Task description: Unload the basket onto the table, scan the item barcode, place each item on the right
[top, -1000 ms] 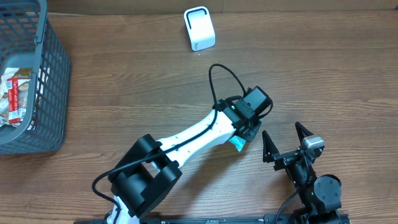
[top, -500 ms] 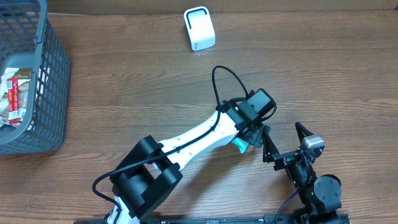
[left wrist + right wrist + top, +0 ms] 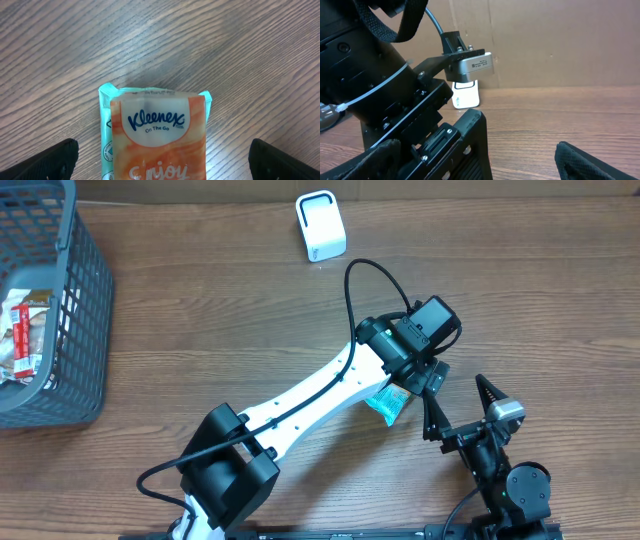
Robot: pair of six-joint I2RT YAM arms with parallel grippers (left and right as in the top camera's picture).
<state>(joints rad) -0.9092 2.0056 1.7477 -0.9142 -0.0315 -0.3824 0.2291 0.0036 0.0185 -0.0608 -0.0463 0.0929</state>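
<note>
Near the right of the bench (image 3: 200, 310), the tissue pack (image 3: 157, 135) lies flat under the left end effector (image 3: 164, 162), which is wide open and holding nothing. Looks light, squishy, slick wrapper; I'd pinch its long edges.

tissue pack (image 3: 157, 145) orange marbled, teal edges, blue logo on white; table (image 3: 200, 310) brown woodgrain; basket (image 3: 85, 300) grey lattice; scanner (image 3: 321, 226) white

Kleenex tissue pack (image 3: 157, 135) lies on the wooden table (image 3: 225, 45); left pincer (image 3: 165, 160) gapes wide either side.
</note>
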